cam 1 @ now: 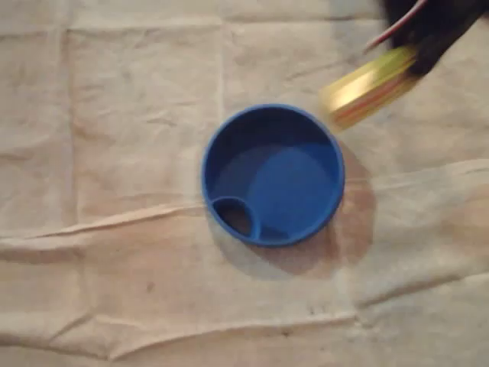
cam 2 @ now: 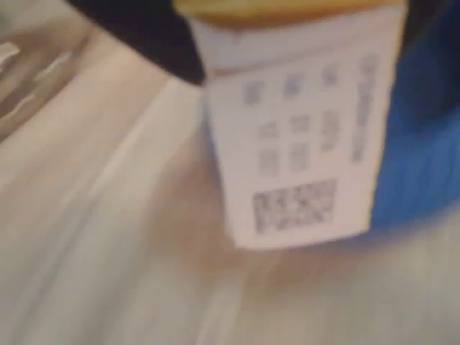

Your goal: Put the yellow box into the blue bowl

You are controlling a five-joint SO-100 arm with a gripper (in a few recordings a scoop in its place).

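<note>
Yellow box, blurred, is pinched in the dark gripper toward the top-right corner of the table, just beside the blue bowl

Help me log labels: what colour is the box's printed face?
On the box, white with grey print; wrist view best.

Printed matter is being observed in the wrist view on the white face of the yellow box. Several short rows of grey print are being displayed across the upper part of that face, and one line is being run sideways along its right edge. All of it is being blurred beyond reading. A square block of dark code is being carried beneath the rows, likewise undecipherable. No word, brand or number is being made out.
</note>
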